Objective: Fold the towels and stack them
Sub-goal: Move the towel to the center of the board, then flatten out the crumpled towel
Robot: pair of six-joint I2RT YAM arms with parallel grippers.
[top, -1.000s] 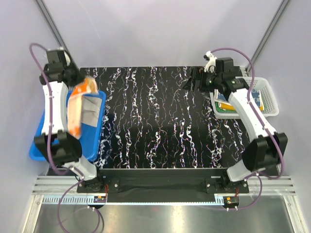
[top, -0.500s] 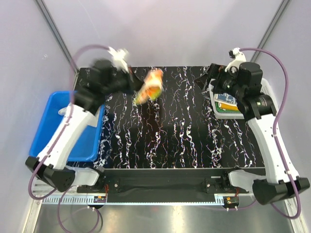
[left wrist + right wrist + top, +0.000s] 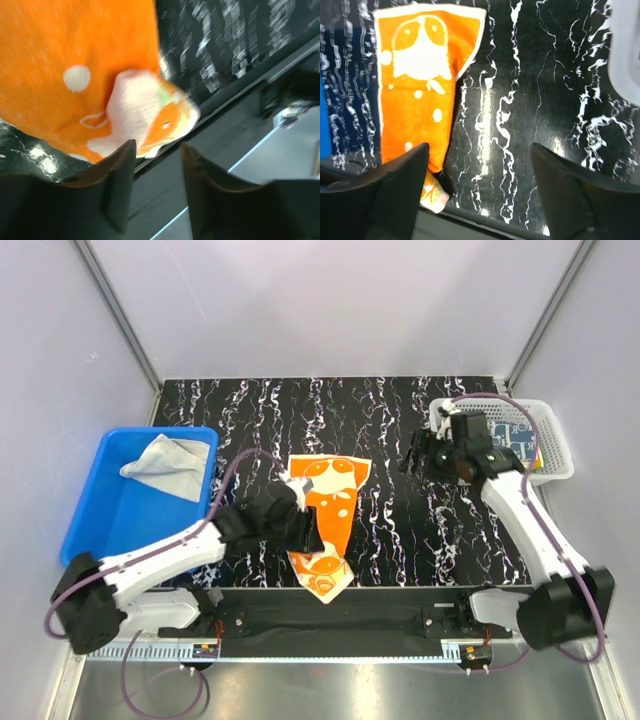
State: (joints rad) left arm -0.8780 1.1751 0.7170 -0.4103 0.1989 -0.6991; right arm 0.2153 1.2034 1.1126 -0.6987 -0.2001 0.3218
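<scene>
An orange and cream fox towel (image 3: 330, 502) lies partly spread on the black marbled table, its near end crumpled by the front edge. My left gripper (image 3: 308, 532) sits at the towel's left side. In the left wrist view its fingers (image 3: 120, 185) stand apart with nothing between them, and the towel (image 3: 75, 70) lies just beyond the tips. My right gripper (image 3: 413, 455) hovers open above bare table to the right of the towel (image 3: 417, 85). A whitish-beige towel (image 3: 165, 466) lies in the blue bin. A navy-patterned towel (image 3: 520, 435) shows in the white basket.
The blue plastic bin (image 3: 100, 530) stands at the table's left edge. The white mesh basket (image 3: 555, 455) stands at the back right, and its corner (image 3: 626, 50) shows in the right wrist view. The table's front rail (image 3: 330, 597) runs just below the towel.
The left arm swung from the blue bin to the table's middle with the orange towel and let it go onto the table. The right arm moved toward the front, staying near the basket's left side.
</scene>
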